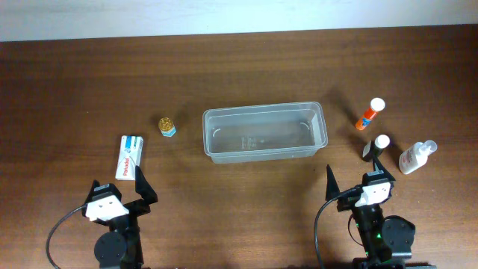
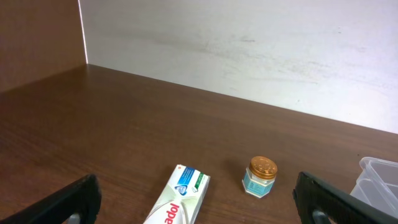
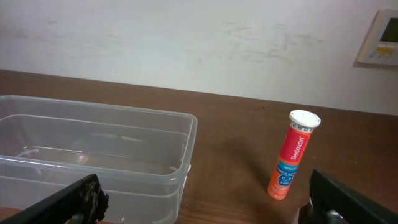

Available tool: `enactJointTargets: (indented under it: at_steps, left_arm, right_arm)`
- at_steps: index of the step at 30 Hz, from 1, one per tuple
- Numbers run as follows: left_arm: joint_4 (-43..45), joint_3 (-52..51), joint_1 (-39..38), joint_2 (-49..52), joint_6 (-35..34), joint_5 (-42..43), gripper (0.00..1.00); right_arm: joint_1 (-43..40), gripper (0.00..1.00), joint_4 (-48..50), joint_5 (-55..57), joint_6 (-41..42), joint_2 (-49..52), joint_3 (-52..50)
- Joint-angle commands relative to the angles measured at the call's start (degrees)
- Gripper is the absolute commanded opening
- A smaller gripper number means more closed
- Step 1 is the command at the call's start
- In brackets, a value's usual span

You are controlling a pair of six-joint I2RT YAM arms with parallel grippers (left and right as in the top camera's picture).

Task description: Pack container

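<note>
Overhead view is showing the container (image 1: 265,133) sitting mid-worktop (image 1: 75,82), its long side running left to right. To its left, a small gold-lidded jar (image 1: 167,125) is standing and a white box (image 1: 129,157) is lying flat. To its right, an orange tube (image 1: 370,114) is standing near a dark white-capped bottle (image 1: 376,147) and a white bottle (image 1: 415,157). The left claw (image 1: 119,188) and right claw (image 1: 353,179) are both gaping wide, gripping nothing.
</note>
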Motion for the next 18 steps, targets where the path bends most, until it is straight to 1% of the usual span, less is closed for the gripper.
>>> enactJointTargets:
  at_steps: [1,4,6,11,13,15,18]
  left_arm:
    - [0.0,-0.1,0.3,-0.5,-0.1,0.4,0.99]
    - [0.0,0.7,0.3,-0.4,-0.1,0.4,0.99]
    - [0.0,2.6,0.3,-0.3,-0.1,0.4,0.99]
    - [-0.2,9.1,0.3,4.4,-0.1,0.4,0.99]
    - [-0.3,15.3,0.3,12.3,-0.1,0.4,0.99]
    - [-1.7,19.8,0.3,18.1,-0.1,0.4,0.99]
    - [-8.7,30.8,0.3,30.3,-0.1,0.4,0.99]
  right_arm:
    - [0.1,0.98,-0.2,-0.3,1.2,-0.3,0.9]
    - [0.1,0.98,-0.8,3.7,5.7,0.6,3.7]
    - [0.1,0.98,-1.8,4.5,6.8,3.4,7.4]
    - [0.0,0.98,-8.3,4.8,6.8,16.6,20.3]
    - [0.0,0.98,-15.9,4.8,6.8,26.9,30.8]
    - [0.0,0.98,-21.3,4.8,6.8,33.6,37.6]
    - [-0.1,0.98,-34.0,4.7,6.8,46.9,52.0]
